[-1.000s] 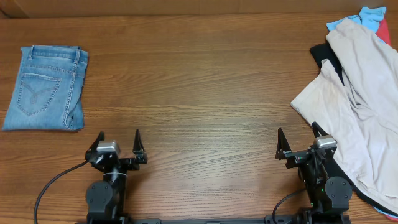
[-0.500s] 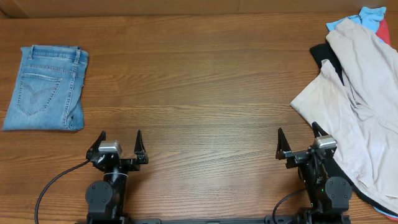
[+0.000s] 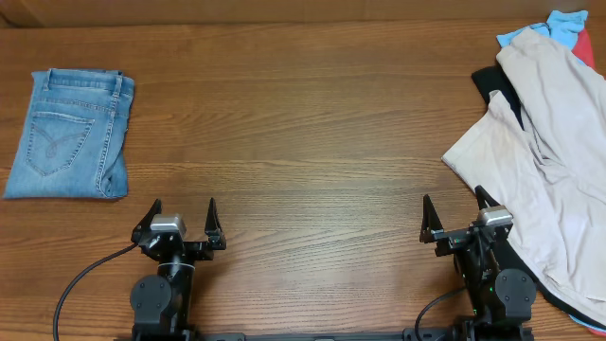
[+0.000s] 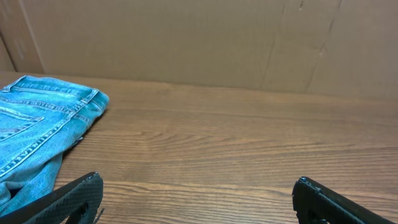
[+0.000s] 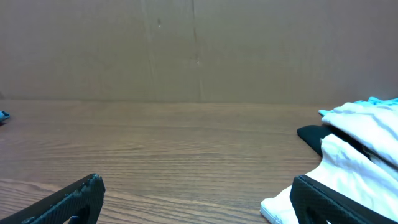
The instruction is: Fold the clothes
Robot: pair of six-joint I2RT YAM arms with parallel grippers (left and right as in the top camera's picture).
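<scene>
The left claw (image 3: 182, 205) stands released, both fingers spread wide with nothing between them, well above the near edge of the worktop (image 3: 303, 142). In its wrist view the two dark fingertips (image 4: 81, 193) frame bare wood. The right claw (image 3: 453, 197) is likewise released and holds nothing; its outer finger sits just beside the hem of the beige garment (image 3: 544, 170).

Out from the left claw, to its left and farther back, lie the jeans (image 3: 68, 134), well apart from both claws at the left end of the worktop. They are folded into a compact, flat rectangle of several layers. The denim is light blue and faded. The waistband with its belt loops faces the far edge, and one back pocket with curved stitching lies uppermost. The right side of the bundle shows stacked folded edges, slightly uneven at the near corner. The left wrist view catches the waistband corner of the jeans (image 4: 37, 124) at the left of its picture.

At the right end the beige garment sprawls unfolded over a black one (image 3: 492, 85), with a blue piece (image 3: 559, 24) and a red piece (image 3: 587, 47) at the far corner.
</scene>
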